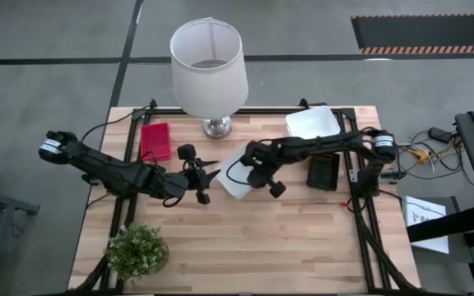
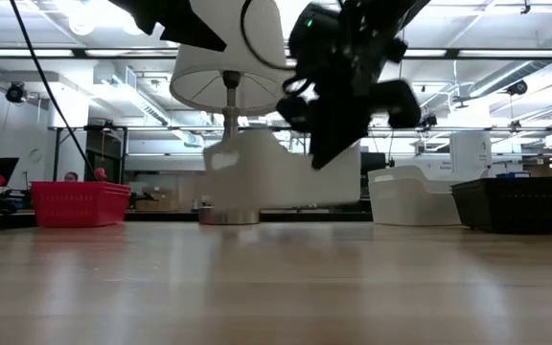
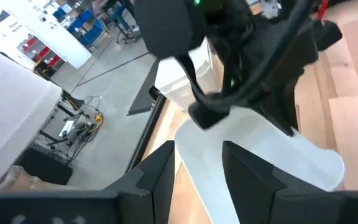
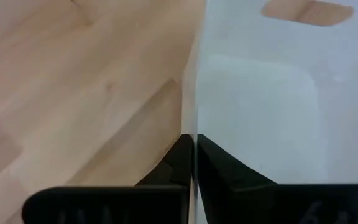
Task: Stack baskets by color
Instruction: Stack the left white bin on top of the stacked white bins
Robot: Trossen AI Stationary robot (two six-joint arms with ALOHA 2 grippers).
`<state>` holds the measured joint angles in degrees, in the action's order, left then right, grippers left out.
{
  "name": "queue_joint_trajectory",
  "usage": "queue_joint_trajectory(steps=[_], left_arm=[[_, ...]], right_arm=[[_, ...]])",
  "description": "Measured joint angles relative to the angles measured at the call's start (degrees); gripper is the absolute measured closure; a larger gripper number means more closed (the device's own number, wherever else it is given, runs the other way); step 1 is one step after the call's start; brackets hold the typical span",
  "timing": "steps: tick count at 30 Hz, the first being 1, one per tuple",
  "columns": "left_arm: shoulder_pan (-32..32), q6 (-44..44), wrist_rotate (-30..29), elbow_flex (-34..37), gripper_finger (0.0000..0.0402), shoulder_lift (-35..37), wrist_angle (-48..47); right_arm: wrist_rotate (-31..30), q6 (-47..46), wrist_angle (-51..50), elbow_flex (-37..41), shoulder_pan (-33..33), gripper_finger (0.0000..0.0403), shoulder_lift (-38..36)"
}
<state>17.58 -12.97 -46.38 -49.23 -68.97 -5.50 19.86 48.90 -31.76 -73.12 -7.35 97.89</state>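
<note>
The right end effector (image 4: 193, 163) is pinched tight on the thin wall of a white basket (image 1: 235, 174). In the low view this white basket (image 2: 281, 172) hangs in the air above the worktop (image 1: 262, 238), tilted a little. From above it is near the middle of the worktop, just in front of the lamp (image 1: 209, 66).

The left end effector (image 3: 197, 171) is close beside the held basket, on the side toward the left edge. Its fingers stand a small way apart and hold nothing. In the left wrist view the white basket (image 3: 272, 155) shows just past those fingers.

A second white basket (image 1: 313, 122) sits at the back right corner of the worktop. A black basket (image 1: 322, 171) sits just in front of it, near the right edge. A red basket (image 1: 155, 141) sits near the back left corner. A small green plant (image 1: 137, 250) stands at the front left corner.
</note>
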Motion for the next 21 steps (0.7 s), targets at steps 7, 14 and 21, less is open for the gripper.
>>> queue_joint_trajectory(steps=[7,14,21], left_arm=[[0.0,0.0,-0.5,0.0,0.0283,0.0,0.9],[0.0,0.0,-0.5,0.0,0.0283,0.0,0.8],[0.0,0.0,-0.5,0.0,0.0283,0.0,0.8]], right_arm=[[-5.9,0.4,-6.7,0.4,-0.8,0.0394,-9.2],[-6.6,-2.2,-11.6,2.0,-5.4,0.0394,-19.4],[-17.5,-3.7,-15.1,2.7,-11.0,0.0394,-27.1]])
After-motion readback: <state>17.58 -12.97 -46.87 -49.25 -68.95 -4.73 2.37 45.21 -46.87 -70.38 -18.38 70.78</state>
